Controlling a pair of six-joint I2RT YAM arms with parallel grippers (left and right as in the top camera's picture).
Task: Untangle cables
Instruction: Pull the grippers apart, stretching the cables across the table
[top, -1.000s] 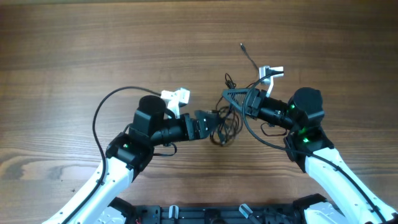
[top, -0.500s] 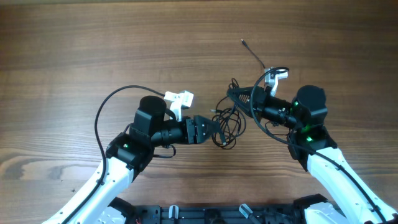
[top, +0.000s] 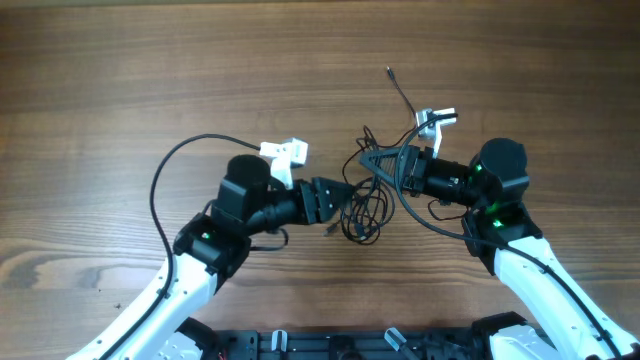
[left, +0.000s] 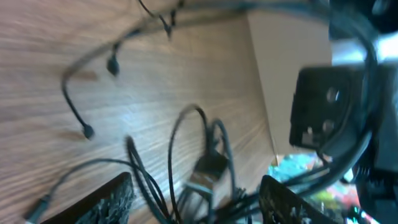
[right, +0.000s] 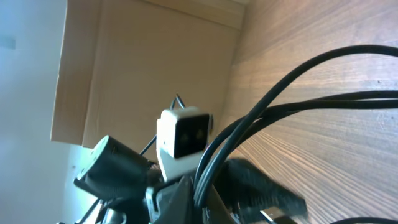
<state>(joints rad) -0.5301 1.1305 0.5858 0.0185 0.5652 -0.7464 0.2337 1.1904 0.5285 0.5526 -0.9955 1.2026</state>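
Observation:
The cables (top: 362, 212) are thin black cords in a loose tangle at the table's middle. One strand runs up to a small plug tip (top: 388, 72). My right gripper (top: 368, 157) is shut on strands at the tangle's upper edge. In the right wrist view the cords (right: 292, 68) run down into its pinched jaws (right: 208, 193). My left gripper (top: 345, 195) reaches into the tangle from the left. In the left wrist view its jaws (left: 199, 205) stand apart, with several strands and a silvery plug (left: 208, 169) between them.
The wooden table (top: 150, 80) stretches to the left and the far side. A thick black robot wire (top: 160, 195) loops out left of the left arm. The left arm's white wrist camera (right: 183, 134) shows close ahead in the right wrist view.
My left gripper's jaws have narrowed around the strands, and its wrist has turned slightly. My right gripper kept its hold, shifting up a little and then back.

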